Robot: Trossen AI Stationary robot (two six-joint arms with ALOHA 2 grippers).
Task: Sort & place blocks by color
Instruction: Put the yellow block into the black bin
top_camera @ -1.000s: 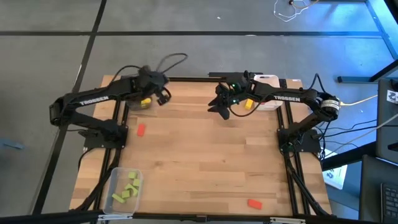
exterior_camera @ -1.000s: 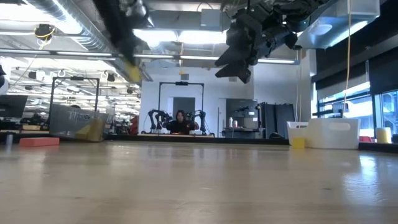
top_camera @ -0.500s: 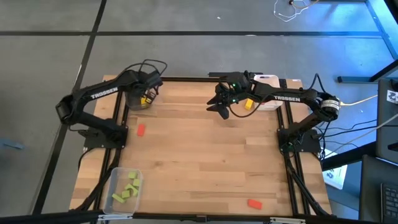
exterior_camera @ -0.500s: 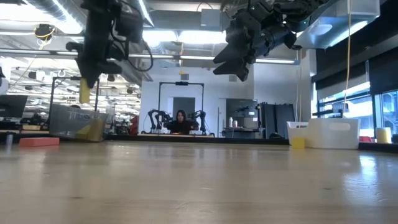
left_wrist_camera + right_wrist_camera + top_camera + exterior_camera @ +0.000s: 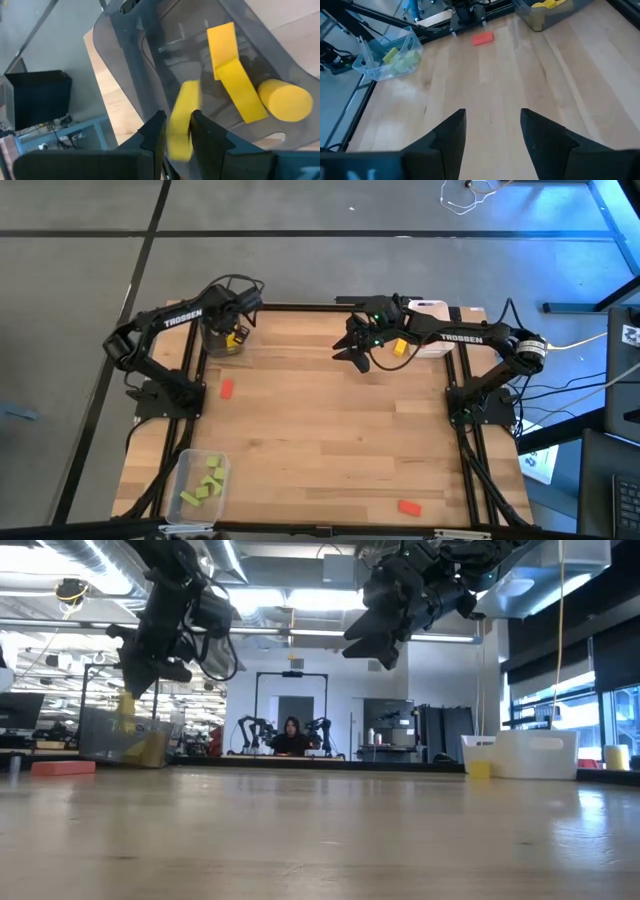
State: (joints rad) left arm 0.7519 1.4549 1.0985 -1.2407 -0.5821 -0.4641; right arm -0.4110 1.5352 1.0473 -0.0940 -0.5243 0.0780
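left hand (image 5: pixel 176 131): over grey tray (image 5: pixel 216 343) at table's far left corner, fingers slightly parted, yellow bar (image 5: pixel 181 120) between them, grip unclear | right hand (image 5: pixel 350 352): raised near far edge, open, empty | tray: yellow blocks (image 5: pixel 235 80) | red blocks: one (image 5: pixel 227 388) near left edge, one (image 5: pixel 408 507) near front edge | green blocks (image 5: pixel 203 482): clear tray, front left corner

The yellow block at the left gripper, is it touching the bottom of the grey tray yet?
Apart. The low view shows the yellow block hanging below the left gripper, above the grey tray.
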